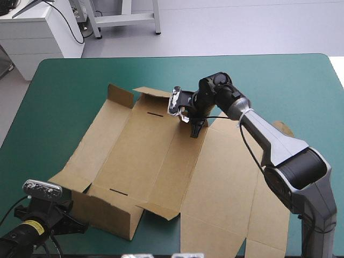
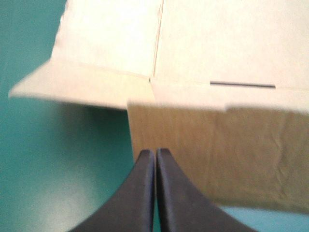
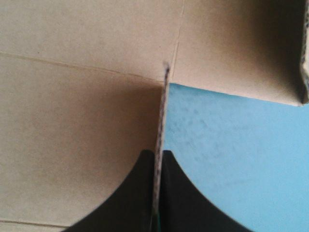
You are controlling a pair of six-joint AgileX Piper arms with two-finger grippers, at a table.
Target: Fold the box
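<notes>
Trainee: Where does the box (image 1: 156, 156) lie?

Operator: It lies across the middle of the table (image 1: 70, 80), on the teal-green cover, with most of the sheet flat. One wall (image 1: 110, 212) stands raised on the side toward the table's near edge, left of centre. A small flap (image 1: 121, 95) tips up on the side toward the far edge.

Trainee: Why is the right gripper (image 3: 158, 154) out there?

Operator: It sits at the box's far edge, its black fingers pinched on a thin edge of board that runs up between them. I judge it is holding that piece on its crease so it can be stood up or tucked. If it let go too soon, the piece might drop flat.

Trainee: And the left gripper (image 2: 155, 152)?

Operator: It is near the table's near-left corner, fingers pressed together to a point and holding nothing. It aims at the outer face of the raised wall, close to the wall's end. I cannot tell whether it touches. It is probably placed to brace or nudge that wall inward. Most of the folding looks undone.
</notes>
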